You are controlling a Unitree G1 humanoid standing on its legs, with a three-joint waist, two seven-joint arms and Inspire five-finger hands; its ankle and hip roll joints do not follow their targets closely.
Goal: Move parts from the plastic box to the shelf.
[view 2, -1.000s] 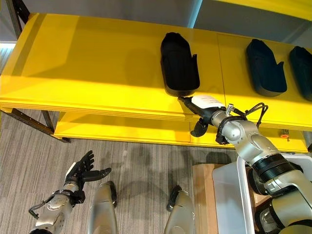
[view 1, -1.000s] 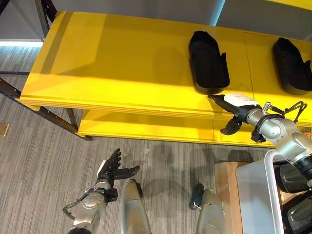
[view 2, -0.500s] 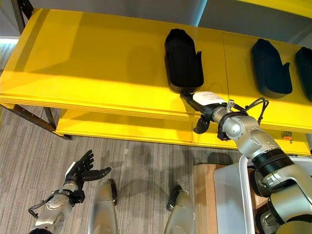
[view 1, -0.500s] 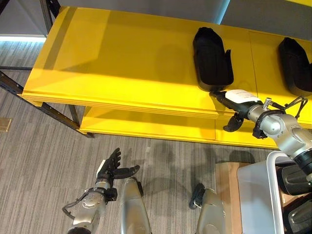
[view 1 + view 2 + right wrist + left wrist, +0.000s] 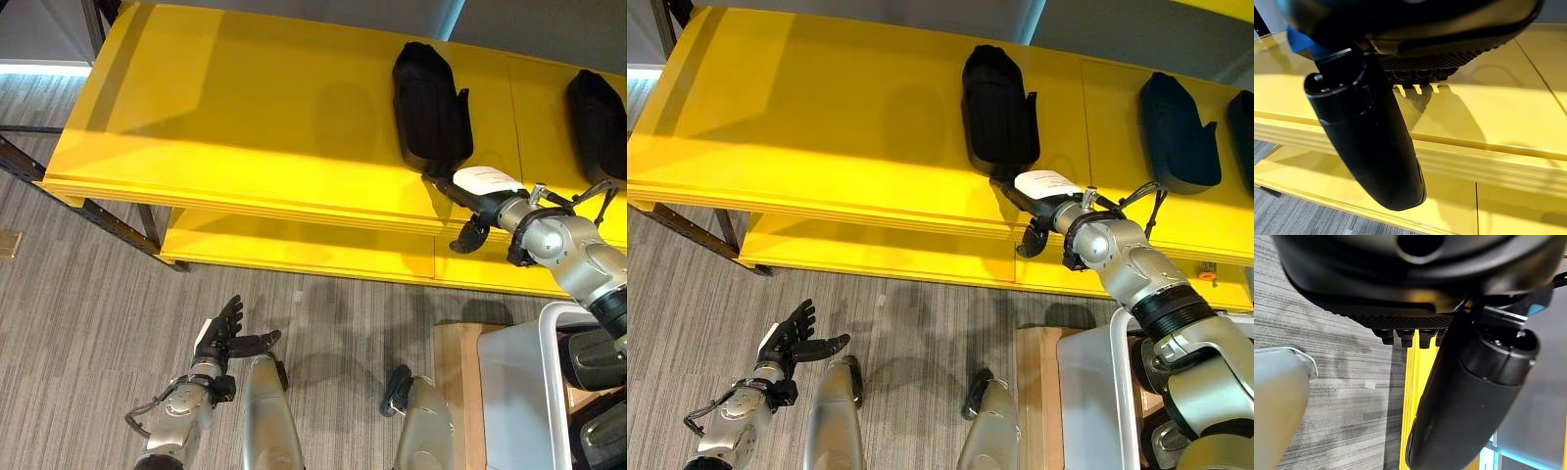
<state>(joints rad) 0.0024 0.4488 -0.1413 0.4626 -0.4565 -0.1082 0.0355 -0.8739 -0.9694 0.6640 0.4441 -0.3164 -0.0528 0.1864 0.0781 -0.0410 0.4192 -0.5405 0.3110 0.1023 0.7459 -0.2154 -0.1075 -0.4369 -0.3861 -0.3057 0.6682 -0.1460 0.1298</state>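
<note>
Carpet floor point(image 5: 88, 313) lies nearest, and over it the left hand point(image 5: 223, 338) hangs low at the robot's left, fingers spread and straight, holding nothing. At the lower right the white rim of the plastic box point(image 5: 549, 392) shows, with dark parts point(image 5: 593, 357) still lying in it, so the task looks only partly done.

Farther out, the right hand point(image 5: 1043, 196) reaches over the front lip of the yellow shelf point(image 5: 245, 108). Its fingers are straight and apart, their tips at or just beside the near end of a black part point(image 5: 997, 108) that lies flat on the upper board; whether they actually touch it I cannot tell. The thumb hangs down in front of the shelf edge. Beyond, to the right, two more black parts point(image 5: 1176, 132) rest on the same board, well apart from the first.

Risk, as I judge it: the near end of that first part sits close to the front lip, so a careless draw-back of the fingers could drag it toward the edge and off. The low thumb could also catch the lip.

Room is generous: the whole left stretch of the board is bare, and the gap between the placed parts is wide.
</note>
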